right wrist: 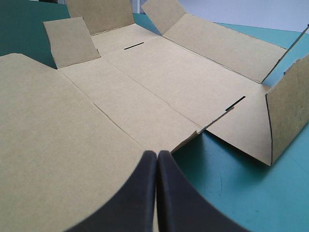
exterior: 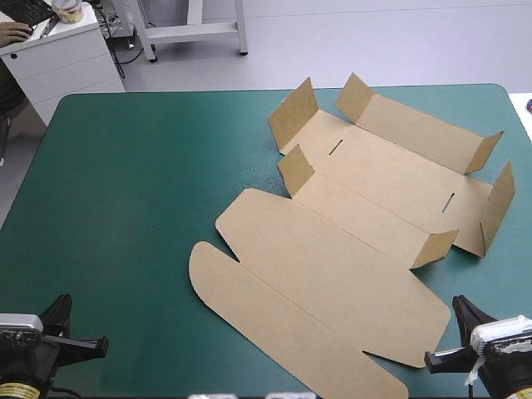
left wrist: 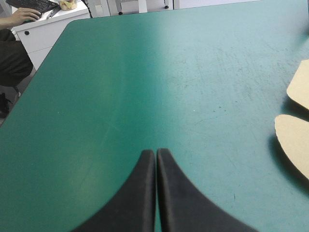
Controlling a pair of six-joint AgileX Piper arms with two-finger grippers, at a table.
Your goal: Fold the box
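Both jaw pairs are sitting fully closed, fingers pressed into one pointed arch, and gripping nothing. I am reading the left gripper (left wrist: 155, 153) as hovering over bare teal-green cover (left wrist: 145, 72) by the table's near left corner, well apart from the work. The right gripper (right wrist: 157, 154) is pointing across the near part of the brown box (right wrist: 145, 96); it is not touching the board.

The box is lying on the table's right half, mostly flat. Its rounded lid flap (exterior: 274, 316) is facing the robot and its short side flaps (exterior: 293, 112) are standing partly up around the far panels.

I am judging the folding as barely begun. The next move is calling for opened fingers and a grip on the far long wall (exterior: 416, 129) to raise it.

No tray is formed yet, and nothing is lying on the board.
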